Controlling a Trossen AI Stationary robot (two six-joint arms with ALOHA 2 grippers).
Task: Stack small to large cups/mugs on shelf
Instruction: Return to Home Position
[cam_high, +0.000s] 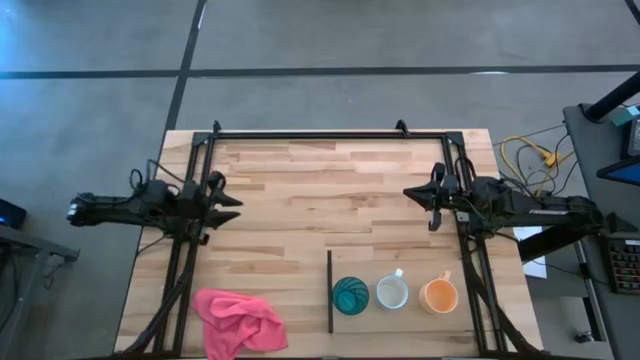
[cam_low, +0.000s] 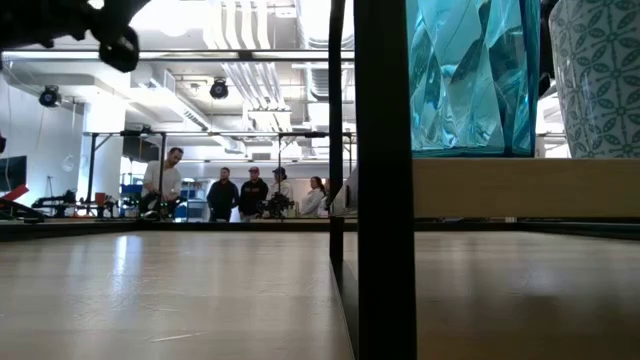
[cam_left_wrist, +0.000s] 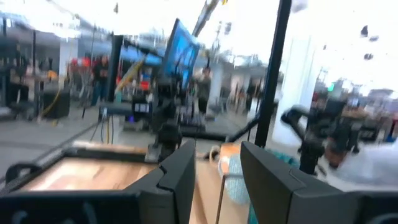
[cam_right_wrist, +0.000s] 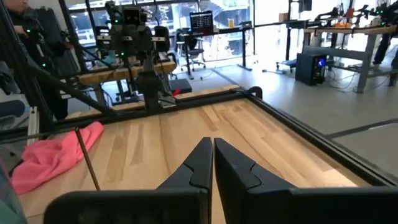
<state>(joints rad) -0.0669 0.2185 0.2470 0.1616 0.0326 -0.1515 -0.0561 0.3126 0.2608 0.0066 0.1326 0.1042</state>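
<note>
three cups stand in a row on the shelf (cam_high: 410, 322). teal tumbler (cam_high: 351, 295) is just beside the dark strip (cam_high: 330, 290), white mug (cam_high: 392, 293) in the middle, orange mug (cam_high: 439, 296) at the end. left jaws released, right jaws clenched on nothing. i see both at their own sides of the table (cam_high: 300, 180), well apart from the cups. pink cloth (cam_high: 240, 320) lies left of the strip.

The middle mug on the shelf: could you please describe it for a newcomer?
On the wooden table, beside the pink cloth, lies the pale shelf. In its row of three, it is the white mug, between teal tumbler and orange mug.
</note>
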